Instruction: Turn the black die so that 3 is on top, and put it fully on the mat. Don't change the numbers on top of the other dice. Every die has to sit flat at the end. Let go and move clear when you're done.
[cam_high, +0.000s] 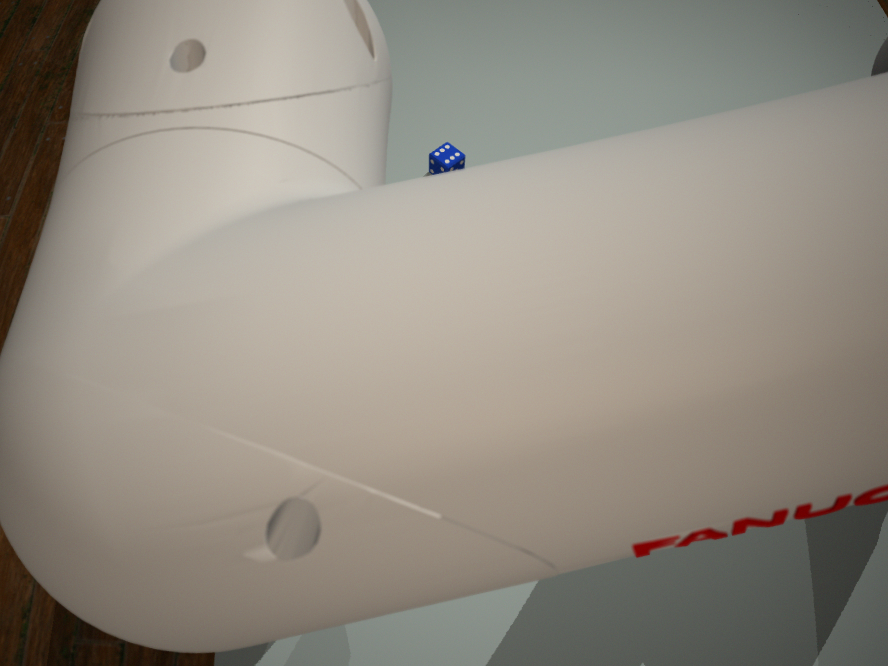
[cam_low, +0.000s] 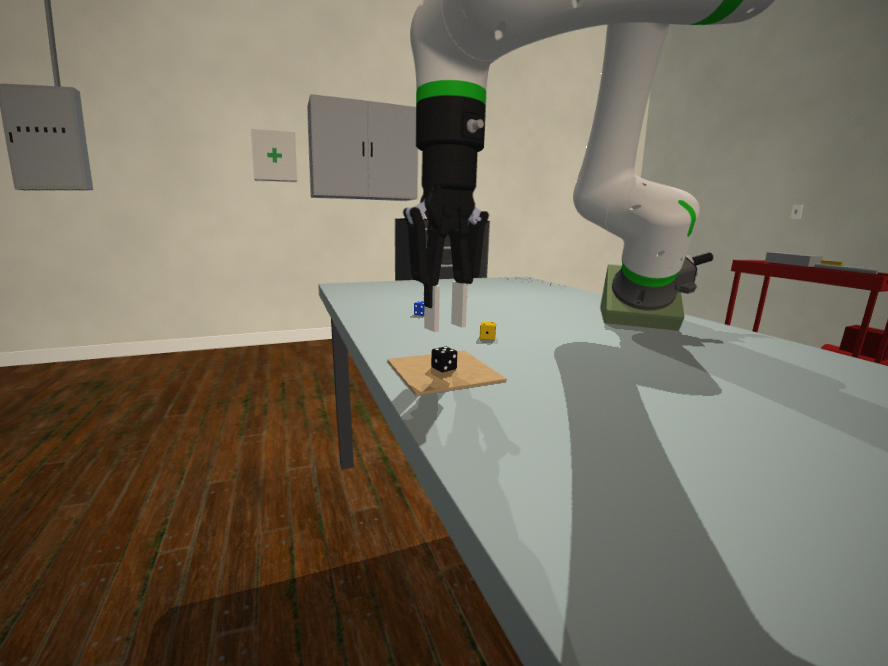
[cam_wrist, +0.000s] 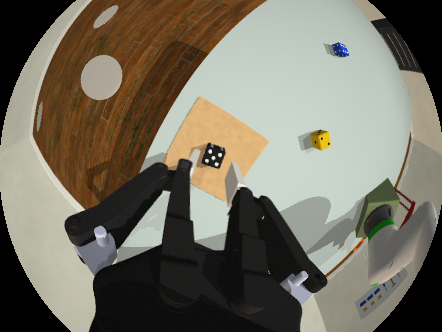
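The black die (cam_low: 444, 359) with white pips sits flat on the tan mat (cam_low: 482, 378). The fingers (cam_low: 431, 315) hang above it, partly open, holding nothing.

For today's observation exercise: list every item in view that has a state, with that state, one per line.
Claw: partly open, empty, above the black die.
Black die: flat on the mat, five up.
Mat: flat on the table.
Blue die: flat, six up.
Yellow die: flat on the table.

You're looking at a smooth white tubular robot arm (cam_low: 616, 143) with bright green rings at its joints, small round recessed holes in its shells and red FANUC lettering (cam_high: 760, 519) along one link. Its black ribbed wrist section carries a black two-finger gripper (cam_low: 445, 315) with pale flat fingertip pads (cam_low: 459, 304) and grey knuckle pins.
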